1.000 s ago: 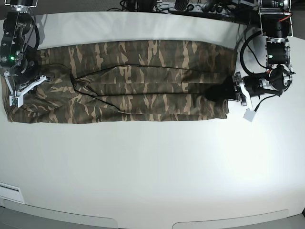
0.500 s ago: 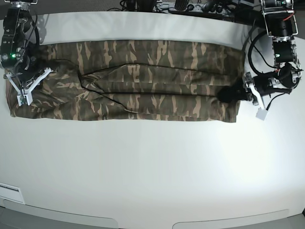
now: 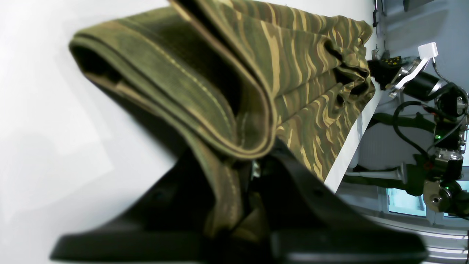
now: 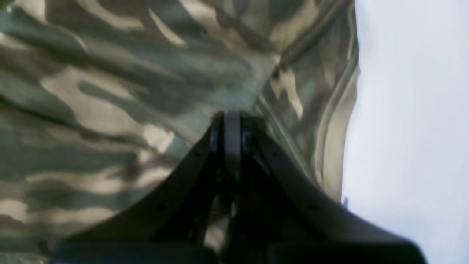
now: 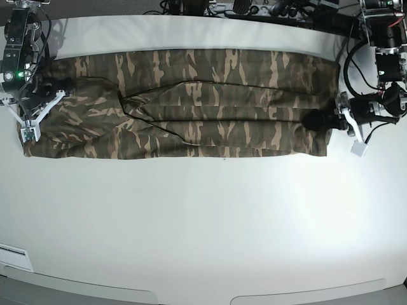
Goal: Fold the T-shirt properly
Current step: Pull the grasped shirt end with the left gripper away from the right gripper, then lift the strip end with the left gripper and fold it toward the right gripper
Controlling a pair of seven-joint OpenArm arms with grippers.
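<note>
The camouflage T-shirt (image 5: 210, 108) lies stretched into a long folded band across the far half of the white table (image 5: 203, 222). My left gripper (image 5: 316, 121) is at the band's right end, shut on the cloth. In the left wrist view its black jaws (image 3: 253, 161) pinch a folded, stitched hem of the T-shirt (image 3: 293, 55). My right gripper (image 5: 54, 89) is at the band's left end. In the right wrist view it (image 4: 231, 124) is shut on the T-shirt (image 4: 110, 91), which fills most of the frame.
Cables and dark equipment (image 5: 254, 9) line the table's far edge. A white label (image 5: 13, 257) sits at the front left corner. The right arm (image 3: 436, 110) shows beyond the table edge in the left wrist view.
Both grippers have moved to the right and slightly toward the far edge, keeping their grip. The whole T-shirt band has shifted right with them.
</note>
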